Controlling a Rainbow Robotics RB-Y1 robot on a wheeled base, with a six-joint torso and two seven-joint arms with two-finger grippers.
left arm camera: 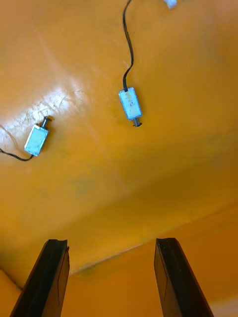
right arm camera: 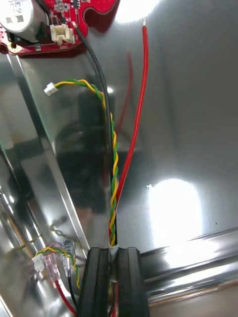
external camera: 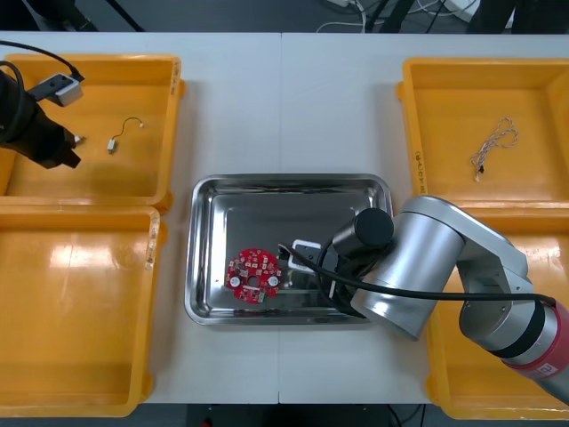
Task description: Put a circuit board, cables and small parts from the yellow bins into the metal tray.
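Note:
My right gripper (right arm camera: 113, 251) is shut on a bundle of red, black and twisted yellow cables (right arm camera: 115, 163) that is held above the floor of the metal tray (external camera: 267, 191). The round red circuit board (external camera: 255, 274) lies in the tray just beyond the cable ends, its edge (right arm camera: 54, 25) by the black wire. In the front view the right gripper (external camera: 300, 265) sits low over the tray's right half. My left gripper (left arm camera: 111, 243) hangs open above the far left yellow bin (external camera: 164, 89), over two small metal parts (left arm camera: 130, 104) (left arm camera: 36, 139) with thin black leads.
A pale twisted cable (external camera: 493, 147) lies in the far right bin (external camera: 533, 80). The near left bin (external camera: 80, 311) is bare. My right arm covers much of the near right bin (external camera: 444, 391). One small metal part (external camera: 113, 143) lies beside the left gripper (external camera: 64, 157).

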